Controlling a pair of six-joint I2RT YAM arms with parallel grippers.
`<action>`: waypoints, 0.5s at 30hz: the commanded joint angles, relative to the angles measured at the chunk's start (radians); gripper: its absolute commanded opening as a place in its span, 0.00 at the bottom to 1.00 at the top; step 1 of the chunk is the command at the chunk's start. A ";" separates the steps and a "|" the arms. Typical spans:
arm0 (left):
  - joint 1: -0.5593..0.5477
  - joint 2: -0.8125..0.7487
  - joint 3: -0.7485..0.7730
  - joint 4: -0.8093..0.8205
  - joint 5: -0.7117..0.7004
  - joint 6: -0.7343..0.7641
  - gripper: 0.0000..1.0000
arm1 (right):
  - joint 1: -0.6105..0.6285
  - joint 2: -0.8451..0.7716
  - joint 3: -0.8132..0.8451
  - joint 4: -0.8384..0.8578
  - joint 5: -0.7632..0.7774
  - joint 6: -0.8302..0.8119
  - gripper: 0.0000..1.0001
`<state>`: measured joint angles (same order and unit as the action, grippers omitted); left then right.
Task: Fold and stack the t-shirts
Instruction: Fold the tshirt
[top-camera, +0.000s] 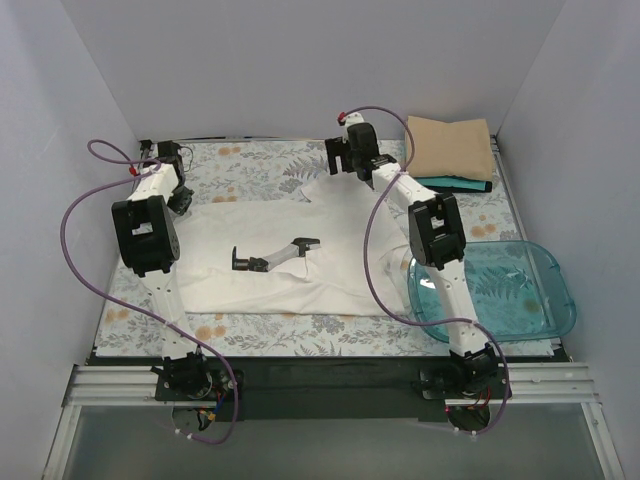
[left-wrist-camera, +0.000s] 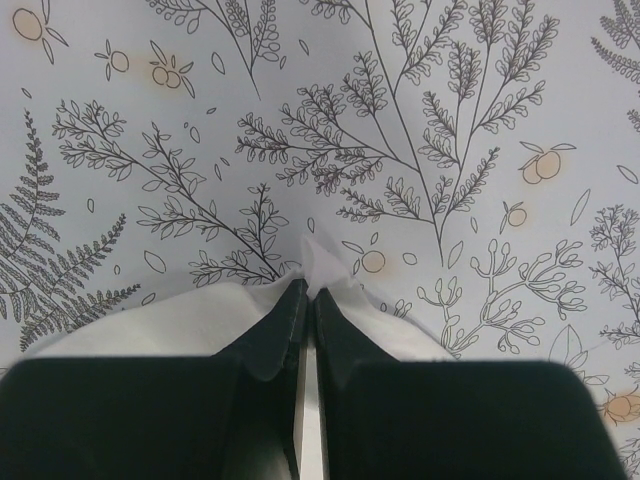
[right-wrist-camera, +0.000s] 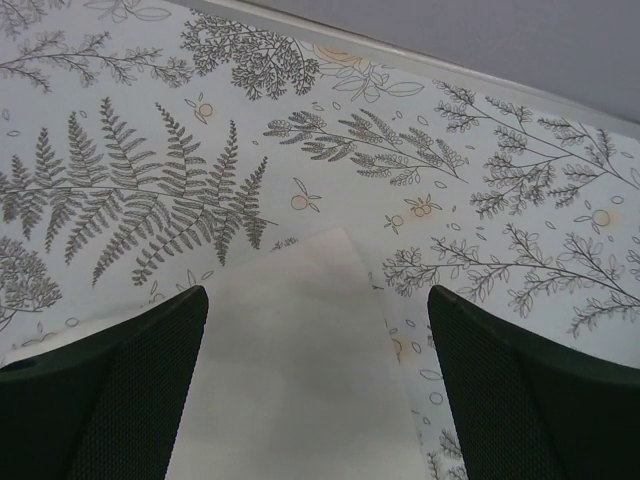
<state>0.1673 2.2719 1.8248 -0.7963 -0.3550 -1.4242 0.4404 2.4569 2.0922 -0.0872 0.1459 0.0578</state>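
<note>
T-shirt corner (left-wrist-camera: 323, 262) half-hidden in left hand (left-wrist-camera: 307, 292)

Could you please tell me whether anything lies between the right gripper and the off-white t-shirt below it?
Nothing visible does. The right gripper is open over a corner of the off-white t-shirt, only bare cloth and table cover beneath. A black-and-white item lies mid-shirt, well away.
</note>
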 joint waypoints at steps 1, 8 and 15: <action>-0.002 -0.037 -0.030 -0.041 0.036 0.005 0.00 | -0.011 0.095 0.158 0.021 -0.015 -0.024 0.97; -0.002 -0.038 -0.044 -0.029 0.059 0.005 0.00 | -0.028 0.169 0.137 0.175 -0.080 -0.003 0.96; -0.002 -0.051 -0.048 -0.024 0.060 0.004 0.00 | -0.029 0.159 0.105 0.159 -0.224 0.069 0.88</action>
<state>0.1684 2.2627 1.8099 -0.7837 -0.3351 -1.4242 0.4088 2.6305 2.2101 0.0242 0.0048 0.0834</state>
